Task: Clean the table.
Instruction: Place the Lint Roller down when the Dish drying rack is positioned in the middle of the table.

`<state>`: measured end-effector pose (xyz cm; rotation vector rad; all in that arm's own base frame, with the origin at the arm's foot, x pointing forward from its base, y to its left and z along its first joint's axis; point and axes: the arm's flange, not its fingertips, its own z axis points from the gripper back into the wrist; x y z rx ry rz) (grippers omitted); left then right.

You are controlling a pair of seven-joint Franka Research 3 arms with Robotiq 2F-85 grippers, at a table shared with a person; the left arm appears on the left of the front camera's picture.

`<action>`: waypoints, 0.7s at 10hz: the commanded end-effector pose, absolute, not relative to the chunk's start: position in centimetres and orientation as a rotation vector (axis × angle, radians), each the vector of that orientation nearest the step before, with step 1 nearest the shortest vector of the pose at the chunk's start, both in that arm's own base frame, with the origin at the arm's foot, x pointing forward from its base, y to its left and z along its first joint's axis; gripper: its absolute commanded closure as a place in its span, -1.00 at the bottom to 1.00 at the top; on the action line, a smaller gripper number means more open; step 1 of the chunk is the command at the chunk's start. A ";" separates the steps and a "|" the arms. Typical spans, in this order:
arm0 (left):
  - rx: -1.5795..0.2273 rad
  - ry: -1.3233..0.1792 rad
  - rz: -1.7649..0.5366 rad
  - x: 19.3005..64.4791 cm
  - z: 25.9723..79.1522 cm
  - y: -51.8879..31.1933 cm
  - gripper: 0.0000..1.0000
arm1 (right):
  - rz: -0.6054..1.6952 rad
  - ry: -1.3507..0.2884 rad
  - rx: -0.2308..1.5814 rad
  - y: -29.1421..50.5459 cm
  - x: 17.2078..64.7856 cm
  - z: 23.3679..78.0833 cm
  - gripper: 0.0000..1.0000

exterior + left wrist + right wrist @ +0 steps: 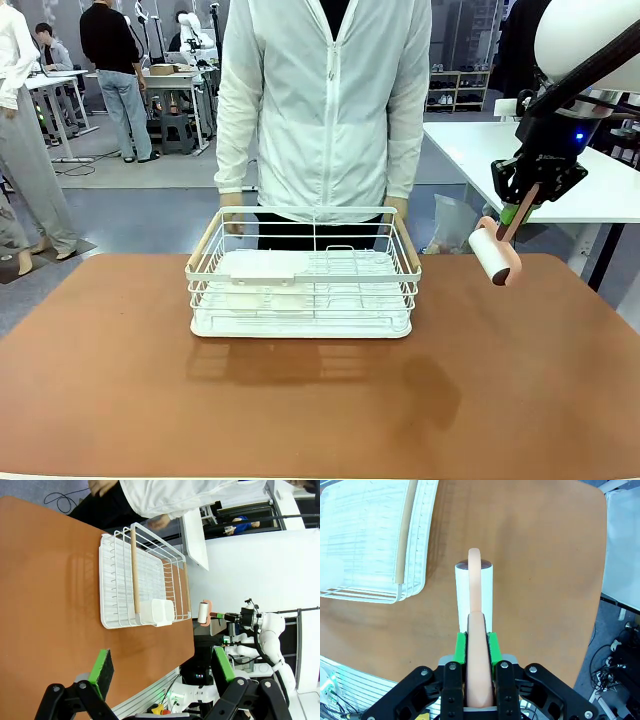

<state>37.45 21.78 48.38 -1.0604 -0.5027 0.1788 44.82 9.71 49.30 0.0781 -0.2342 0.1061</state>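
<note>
The reddish-brown table (320,410) stretches across the front view. Above its far right corner my right gripper (521,206) is shut on the salmon handle of a lint roller (492,255), whose white roll hangs in the air, tilted down to the right. In the right wrist view the gripper (477,641) pinches that handle between its green pads, and the roll (474,592) hovers over bare table (540,555). My left gripper (162,666) stands open with nothing between its fingers, off the table's (45,580) edge; the roller (203,612) shows farther off.
A white wire basket (305,285) with wooden handles and a white insert sits at the table's far middle. A person in a white jacket stands behind it, hands hanging down. A white-topped table (480,150) stands at the back right.
</note>
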 end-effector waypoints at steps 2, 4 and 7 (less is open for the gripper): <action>-1.076 -0.510 0.170 37.3 48.5 21.9 -1.00 | 0.107 -0.237 0.083 9.8 44.7 49.4 0.58; -1.076 -0.510 0.170 37.3 48.5 21.9 -1.00 | 0.107 -0.237 0.083 9.8 44.7 49.4 0.58; -1.076 -0.510 0.170 37.3 48.5 21.9 -1.00 | 0.107 -0.237 0.083 9.8 44.7 49.4 0.58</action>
